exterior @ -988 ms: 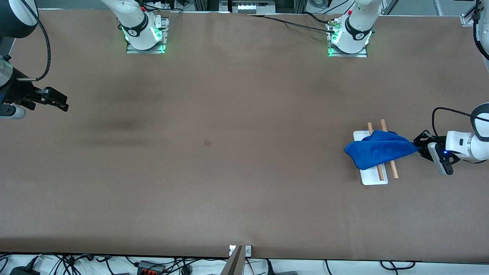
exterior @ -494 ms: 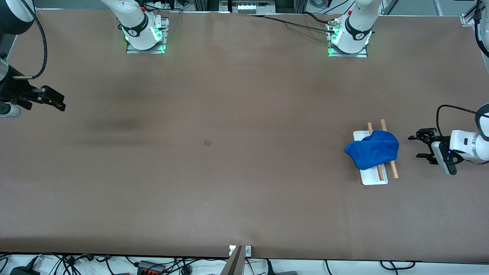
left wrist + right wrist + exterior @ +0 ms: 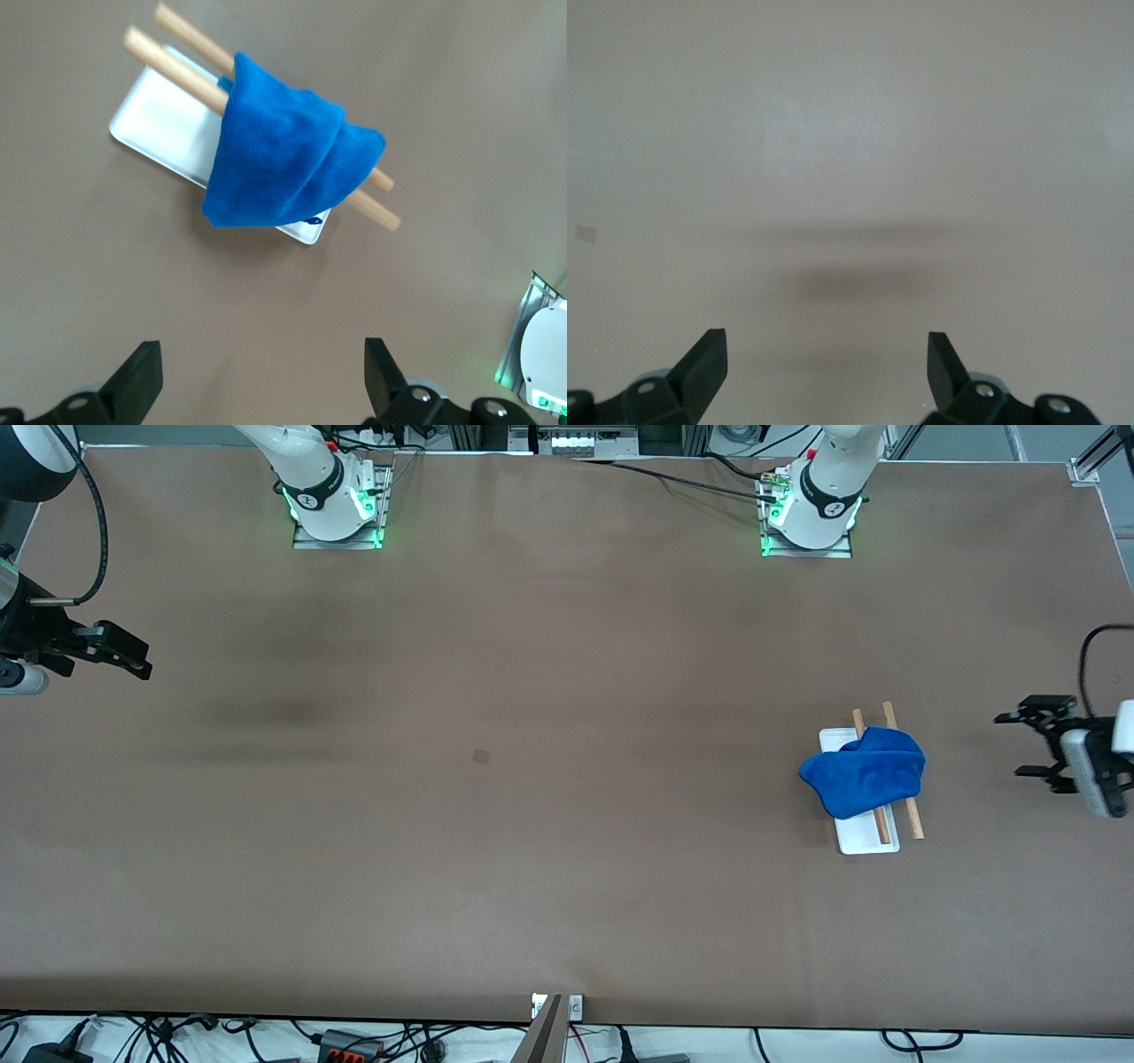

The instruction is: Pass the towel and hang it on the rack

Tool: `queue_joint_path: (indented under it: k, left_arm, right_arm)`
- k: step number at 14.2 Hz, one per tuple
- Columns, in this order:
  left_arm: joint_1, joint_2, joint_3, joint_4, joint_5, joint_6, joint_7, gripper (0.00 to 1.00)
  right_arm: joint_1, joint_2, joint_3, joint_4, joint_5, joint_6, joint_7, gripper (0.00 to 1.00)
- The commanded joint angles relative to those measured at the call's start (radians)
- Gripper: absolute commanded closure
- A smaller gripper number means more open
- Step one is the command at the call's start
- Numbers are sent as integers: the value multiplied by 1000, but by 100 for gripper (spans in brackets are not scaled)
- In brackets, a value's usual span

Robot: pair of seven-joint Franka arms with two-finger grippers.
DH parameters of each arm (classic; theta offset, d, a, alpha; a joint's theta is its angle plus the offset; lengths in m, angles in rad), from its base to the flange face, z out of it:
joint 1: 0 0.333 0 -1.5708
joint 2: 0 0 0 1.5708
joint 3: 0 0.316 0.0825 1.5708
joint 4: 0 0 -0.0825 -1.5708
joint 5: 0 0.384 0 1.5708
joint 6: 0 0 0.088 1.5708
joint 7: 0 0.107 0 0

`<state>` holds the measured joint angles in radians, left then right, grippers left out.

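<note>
Towel: the towel (image 3: 864, 779) hangs bunched over both rods of the rack (image 3: 868, 843), apart from either gripper.
Left gripper: the left gripper (image 3: 1032, 744), fingers spread and empty, is off the rack's side; best retreat is upward, clear of the rods.
Right gripper: the right gripper (image 3: 124, 657) waits well apart from the rack, fingers parted, empty.

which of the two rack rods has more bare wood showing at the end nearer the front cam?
The rod toward the left arm's end of the table: its bare end sticks out past the white tray. The other rod shows a shorter stub below the towel.
</note>
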<state>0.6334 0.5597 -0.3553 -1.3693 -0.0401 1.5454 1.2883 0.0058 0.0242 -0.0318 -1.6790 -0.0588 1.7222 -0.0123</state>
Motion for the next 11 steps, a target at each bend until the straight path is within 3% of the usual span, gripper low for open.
queue_joint_path:
  k: [1,7,11]
  left_arm:
    - [6,-79,-14,3,6,-65,-67,0]
    - [-15,-145,-79,7,15,-148,-256,0]
    - [-79,-149,-110,65,43,-162,-316,0]
  right_arm:
    - [0,-15,0,-1,14,-12,-17,0]
    - [0,-17,-4,-2,14,-10,-17,0]
    - [-1,-17,-2,-10,16,-13,-17,0]
